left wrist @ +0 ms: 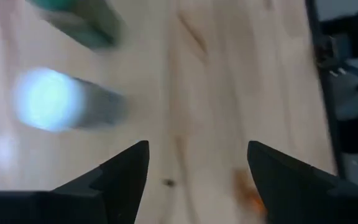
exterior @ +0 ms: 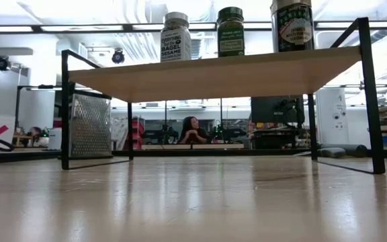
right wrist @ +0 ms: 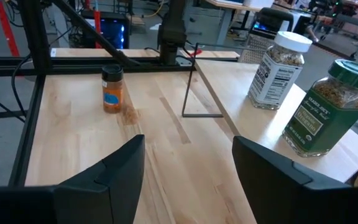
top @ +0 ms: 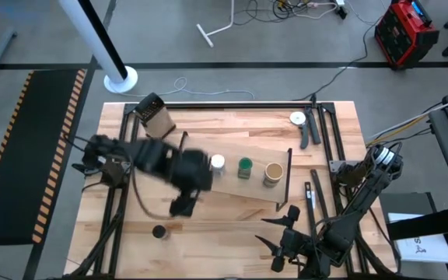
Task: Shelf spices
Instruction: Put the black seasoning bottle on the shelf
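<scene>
The left gripper is hanging over the near edge of the shelf, its two dark, wedge-shaped fingers standing well apart with only bare pale wood grain showing between them, gripping nothing. Three of the spices are standing upright in a row on the shelf's light-wood board: the white-lidded jar, a clear cylinder with a printed sesame label, the green-lidded jar of clear glass with a green label, and the wider tan-lidded jar nearest the shelf's thin black metal end frame. The white-lidded jar is sitting just beside the left gripper's wrist, apart from the fingers. The fourth, the black-lidded jar, a small round jar with orange contents, is standing alone on the tabletop in front of the shelf, near the left gripper but not touching it. The right gripper is waiting at the table's near right corner, its fingers spread wide and empty. A perforated metal box grater is standing at the far left of the table, and a round white dial-faced object with a dark handle is lying toward the far right.
</scene>
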Robot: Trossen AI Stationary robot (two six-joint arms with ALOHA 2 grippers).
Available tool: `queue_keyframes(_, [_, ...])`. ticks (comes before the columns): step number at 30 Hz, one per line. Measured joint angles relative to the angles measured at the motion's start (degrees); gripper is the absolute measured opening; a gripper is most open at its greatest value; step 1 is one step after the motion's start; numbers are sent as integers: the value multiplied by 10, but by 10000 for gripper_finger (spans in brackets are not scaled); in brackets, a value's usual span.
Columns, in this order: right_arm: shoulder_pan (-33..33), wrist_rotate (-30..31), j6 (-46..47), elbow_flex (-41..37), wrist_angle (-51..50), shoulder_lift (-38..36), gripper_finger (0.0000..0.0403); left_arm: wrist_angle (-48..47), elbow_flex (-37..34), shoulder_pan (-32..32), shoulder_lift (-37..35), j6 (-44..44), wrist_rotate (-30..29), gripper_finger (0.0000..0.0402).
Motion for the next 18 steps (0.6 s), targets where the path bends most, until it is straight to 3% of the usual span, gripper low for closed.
queue_keyframes(9, [0, 0, 3, 0, 1, 0, 211, 34, -171, -196, -1, -186, -61, 242])
queue_keyframes(12, [0, 0, 2, 0, 5, 0, 212, 44, -228, -237, -1, -248, -79, 235])
queue_keyframes(18, [0, 0, 1, 0, 13, 0, 221, 38, -302, -280, -2, -361, -54, 225])
